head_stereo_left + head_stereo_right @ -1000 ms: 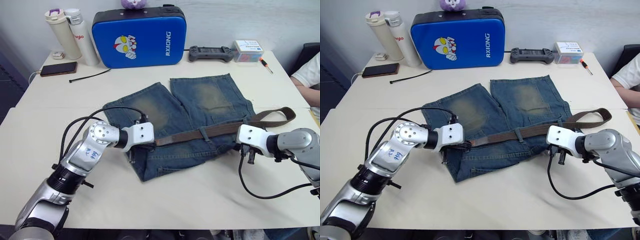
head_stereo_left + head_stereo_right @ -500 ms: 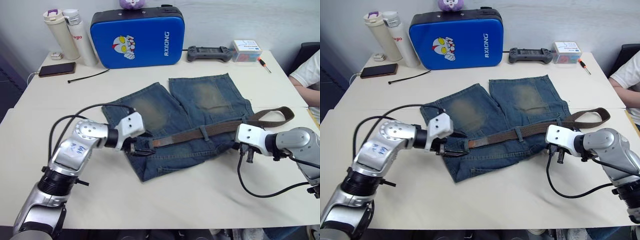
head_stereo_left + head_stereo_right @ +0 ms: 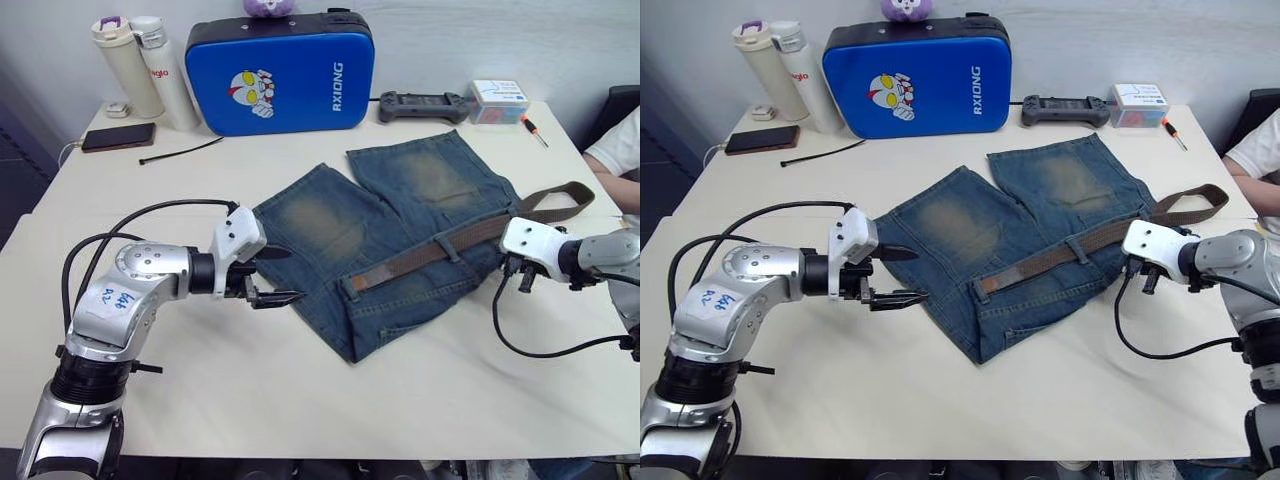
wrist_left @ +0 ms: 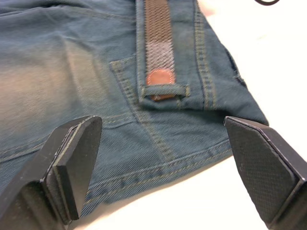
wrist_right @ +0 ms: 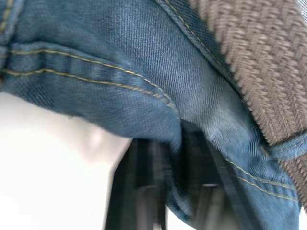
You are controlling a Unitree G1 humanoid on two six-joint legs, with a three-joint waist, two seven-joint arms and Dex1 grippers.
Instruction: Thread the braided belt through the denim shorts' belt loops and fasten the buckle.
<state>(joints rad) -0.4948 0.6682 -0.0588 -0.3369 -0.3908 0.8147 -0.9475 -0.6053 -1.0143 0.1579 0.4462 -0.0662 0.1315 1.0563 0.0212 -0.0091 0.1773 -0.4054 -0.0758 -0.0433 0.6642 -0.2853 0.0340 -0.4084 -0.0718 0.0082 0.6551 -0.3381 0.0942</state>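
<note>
Lying flat near the middle of the table (image 3: pixel 120 200), the denim shorts (image 3: pixel 400 215) have their waistband toward the near edge and their legs toward the far edge, where a blue padded case (image 3: pixel 280 70) stands. The braided belt (image 3: pixel 440 250) runs along the waistband under a belt loop (image 3: pixel 447 248), its free tail curling off toward the right edge — laid so, presumably, to feed on through the loops. The left pincer (image 3: pixel 272 275) hovers just beside the shorts' left edge with its fingers spread wide and nothing between them, seemingly placed to take the belt end there. The right pincer (image 3: pixel 520 275) sits at the waistband's right end, apparently pinning the cloth. Its fingers grip the denim.

From the left wrist the belt's leather-tipped end (image 4: pixel 159 76) shows tucked into a loop (image 4: pixel 163 91) — the head views leave that unclear. From the right wrist, denim runs pinched between the fingers.
</note>
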